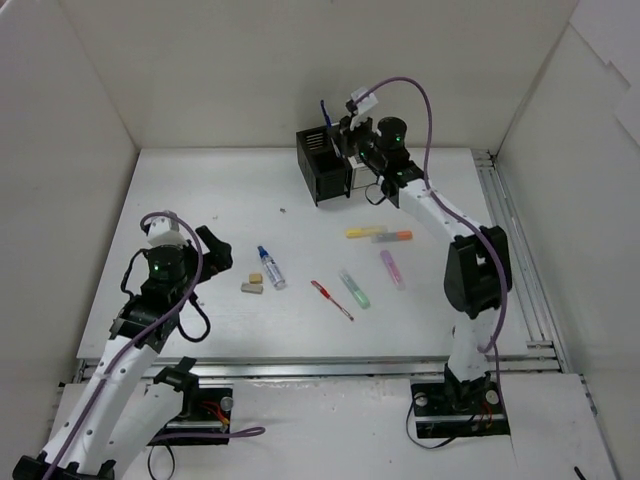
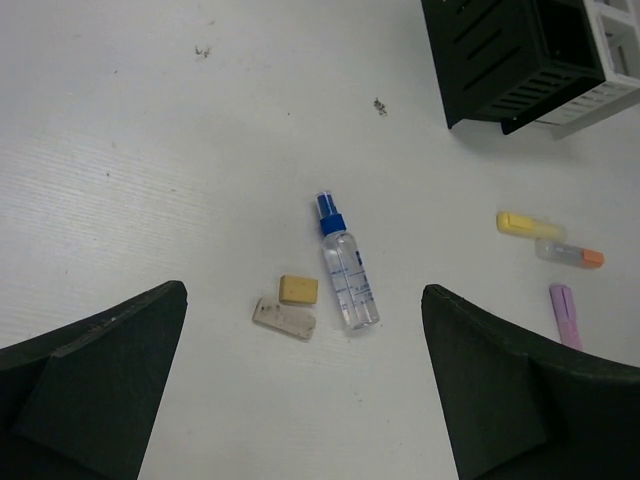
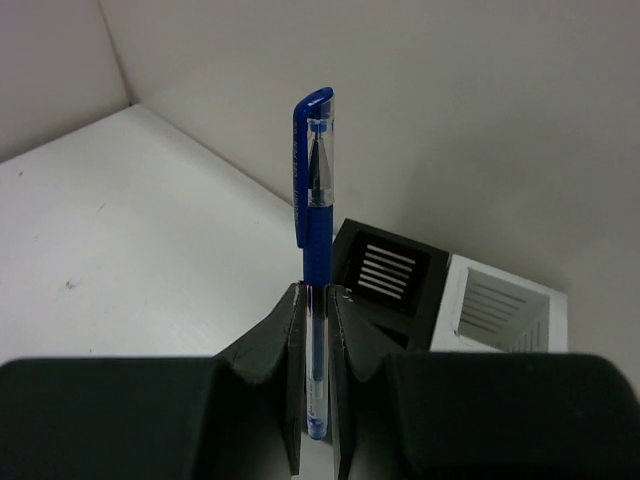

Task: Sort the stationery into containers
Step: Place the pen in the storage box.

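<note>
White table. Ahead, between my left fingers: spray bottle, with tan eraser and grey eraser just left of it. Ahead of the right-hand finger: yellow highlighter, orange highlighter, pink highlighter. Further right: green highlighter, red pen. Black cube and white mesh cube, joined, lie just past my right fingers.

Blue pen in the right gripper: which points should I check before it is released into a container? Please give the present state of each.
1. Blue pen clamped in the right gripper: ok.
2. Pen in line with the fingers, cap end foremost: ok.
3. Pen exactly above an opening of the black container: cannot tell.
4. White container standing right beside the black one: ok.
5. Left gripper open, far from both containers: ok.
</note>
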`<action>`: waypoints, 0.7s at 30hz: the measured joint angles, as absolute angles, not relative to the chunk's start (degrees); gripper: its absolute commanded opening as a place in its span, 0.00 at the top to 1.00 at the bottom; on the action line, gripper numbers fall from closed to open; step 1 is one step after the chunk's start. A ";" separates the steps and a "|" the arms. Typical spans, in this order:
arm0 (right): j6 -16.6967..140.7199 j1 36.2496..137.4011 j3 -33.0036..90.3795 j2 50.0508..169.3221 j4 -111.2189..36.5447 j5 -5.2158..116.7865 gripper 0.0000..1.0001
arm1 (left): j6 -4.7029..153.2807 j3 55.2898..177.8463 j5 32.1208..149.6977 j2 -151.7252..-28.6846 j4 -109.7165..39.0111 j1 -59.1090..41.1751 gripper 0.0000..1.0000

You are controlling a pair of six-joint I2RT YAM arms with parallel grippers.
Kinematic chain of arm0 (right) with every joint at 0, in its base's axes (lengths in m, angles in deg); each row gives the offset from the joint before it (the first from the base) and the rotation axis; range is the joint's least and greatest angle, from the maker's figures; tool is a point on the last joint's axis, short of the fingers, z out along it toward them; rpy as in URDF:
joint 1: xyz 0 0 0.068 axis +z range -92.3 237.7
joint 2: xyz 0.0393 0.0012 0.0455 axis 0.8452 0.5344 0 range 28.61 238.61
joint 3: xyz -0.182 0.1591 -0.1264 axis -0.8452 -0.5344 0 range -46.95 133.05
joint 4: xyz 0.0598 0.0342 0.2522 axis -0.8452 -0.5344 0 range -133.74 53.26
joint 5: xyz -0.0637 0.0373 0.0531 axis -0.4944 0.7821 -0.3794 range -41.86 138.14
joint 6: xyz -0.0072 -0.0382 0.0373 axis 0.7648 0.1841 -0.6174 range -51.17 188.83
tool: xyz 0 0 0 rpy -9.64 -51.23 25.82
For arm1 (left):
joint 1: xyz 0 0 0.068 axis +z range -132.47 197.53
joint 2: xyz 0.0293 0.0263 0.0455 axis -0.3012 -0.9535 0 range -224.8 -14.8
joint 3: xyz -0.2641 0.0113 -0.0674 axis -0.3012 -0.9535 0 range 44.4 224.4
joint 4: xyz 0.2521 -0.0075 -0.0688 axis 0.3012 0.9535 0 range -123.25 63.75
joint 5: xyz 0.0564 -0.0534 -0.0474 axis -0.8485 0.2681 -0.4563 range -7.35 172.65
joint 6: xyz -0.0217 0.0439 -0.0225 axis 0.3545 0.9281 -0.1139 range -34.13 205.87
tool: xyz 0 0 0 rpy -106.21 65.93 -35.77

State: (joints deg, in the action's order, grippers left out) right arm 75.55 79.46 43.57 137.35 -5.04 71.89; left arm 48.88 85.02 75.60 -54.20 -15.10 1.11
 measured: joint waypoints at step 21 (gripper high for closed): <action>73.23 80.40 92.97 184.24 0.36 59.94 0.94 | 49.49 83.60 77.68 -62.92 -18.03 1.11 0.00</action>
State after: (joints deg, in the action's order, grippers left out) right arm 73.23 80.40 92.97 184.24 0.36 59.94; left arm 49.49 83.60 77.68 -62.92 -18.03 1.11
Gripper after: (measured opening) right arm 0.074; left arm 0.996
